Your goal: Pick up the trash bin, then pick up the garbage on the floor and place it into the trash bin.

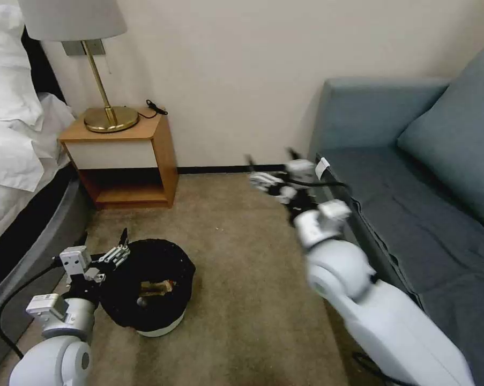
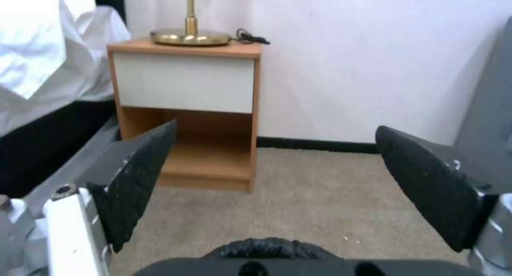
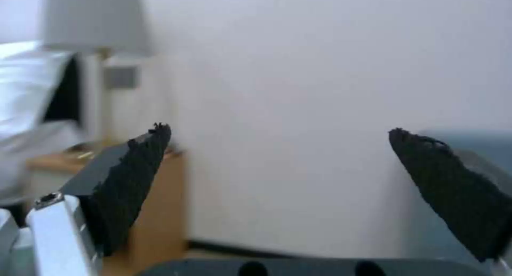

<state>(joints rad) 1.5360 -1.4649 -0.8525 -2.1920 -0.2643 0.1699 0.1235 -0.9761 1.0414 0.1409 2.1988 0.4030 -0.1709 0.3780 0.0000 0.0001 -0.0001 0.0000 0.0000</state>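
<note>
The trash bin (image 1: 161,321), lined in black, is seen on the carpet (image 1: 242,257) beside the bed (image 1: 16,161). The left gripper (image 1: 110,252) is held well above its rim, jaws apart. The right gripper (image 1: 271,163) is raised by the sofa (image 1: 413,214), jaws apart and empty.

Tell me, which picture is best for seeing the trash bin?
The head view: the whole trash bin sits on the carpet below the left gripper, with some litter inside. The left wrist view catches just a bit of its black bag. The right wrist view faces the wall.
</note>
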